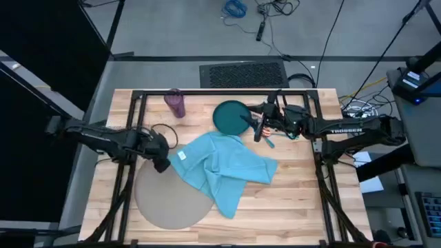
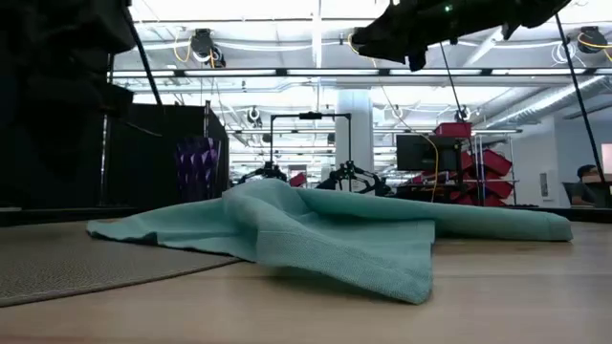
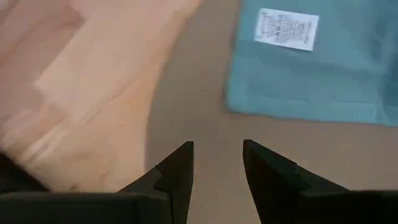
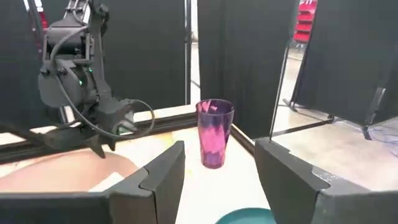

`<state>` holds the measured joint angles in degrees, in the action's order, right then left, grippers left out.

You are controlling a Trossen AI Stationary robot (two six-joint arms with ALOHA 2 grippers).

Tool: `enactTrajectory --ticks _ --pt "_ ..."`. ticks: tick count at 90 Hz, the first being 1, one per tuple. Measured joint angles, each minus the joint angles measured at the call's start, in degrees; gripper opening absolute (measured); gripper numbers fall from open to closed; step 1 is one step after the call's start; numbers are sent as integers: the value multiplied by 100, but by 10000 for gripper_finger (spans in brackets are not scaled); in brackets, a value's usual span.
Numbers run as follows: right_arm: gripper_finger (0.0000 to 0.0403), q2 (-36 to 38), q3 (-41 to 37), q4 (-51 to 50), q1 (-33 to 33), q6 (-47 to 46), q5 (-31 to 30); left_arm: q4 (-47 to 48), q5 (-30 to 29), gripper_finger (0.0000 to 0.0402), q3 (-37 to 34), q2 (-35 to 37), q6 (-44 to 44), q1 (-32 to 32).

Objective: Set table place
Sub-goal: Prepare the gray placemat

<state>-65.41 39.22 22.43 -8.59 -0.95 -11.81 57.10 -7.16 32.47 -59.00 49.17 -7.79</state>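
1. Nearest me, the mat [image 1: 165, 200] lies at the front left of the table [image 1: 296, 207], one round grey-beige disc, with the napkin [image 1: 224, 165] rumpled half over its far edge and spilling toward the table's middle.
2. My left gripper [image 3: 217, 155] hangs just above the mat, its fingers [image 3: 177, 165] apart and holding nothing; the napkin's corner with the white label [image 3: 287, 28] is just ahead of it.
3. I judge the step in hand to be clearing the napkin off the mat. To do it well I would pinch that labelled corner low, taking cloth only and not the mat, then lift before dragging so the mat stays put.
4. Farther back, my right gripper [image 4: 217, 165] hovers over the plate [image 1: 231, 116], fingers apart and empty. Cutlery [image 1: 267, 140] lies just beside it; I cannot count the pieces.
5. Farthest, the cup [image 1: 175, 103] stands upright near the back left rail, well apart from the mat.
6. Count: one mat, one napkin, one plate, one cup, two arms.
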Motion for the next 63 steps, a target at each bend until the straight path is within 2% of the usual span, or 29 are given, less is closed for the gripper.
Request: enactTrajectory --ticks 29,39,63 --pt "178 0 0 -245 473 -285 -7 -169 75 123 -2 -1145 358 -718" --pt "178 1 0 -421 715 -439 -4 -674 265 123 -2 -1435 631 -1034" --pt "178 2 0 -568 1368 -819 -9 -2097 230 123 115 -2198 1209 -1681"
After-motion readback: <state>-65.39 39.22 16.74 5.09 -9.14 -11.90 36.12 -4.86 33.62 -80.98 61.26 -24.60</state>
